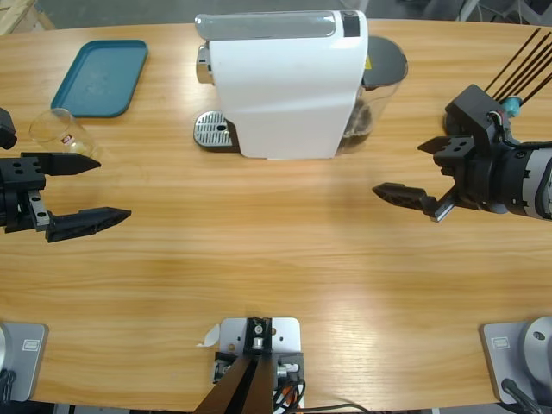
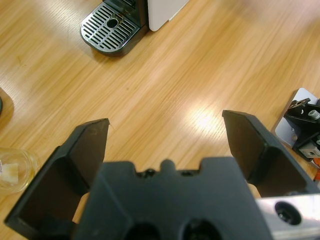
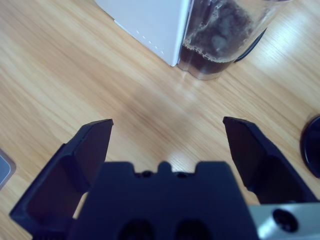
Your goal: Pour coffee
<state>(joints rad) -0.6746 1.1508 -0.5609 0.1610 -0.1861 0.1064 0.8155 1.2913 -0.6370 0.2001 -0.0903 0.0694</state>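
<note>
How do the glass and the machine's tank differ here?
The glass is small, stands free at the table's left end beside the tray, and looks nearly empty; the tank is larger, is fixed to the coffee machine, and holds dark liquid at its bottom. Both are clear.

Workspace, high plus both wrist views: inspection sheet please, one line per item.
Surface: long wooden table, dry.
Job's things: small clear glass tumbler with red mark standing beside the left gripper; white coffee machine with grey drip grate.
Clutter: teal plastic tray, bare.
Grippers: left gripper open, holding nothing; right gripper open, holding nothing.
Cables: black cables at the table's front edge.
Surroundings: grey floor beyond the table's far edge.
</note>
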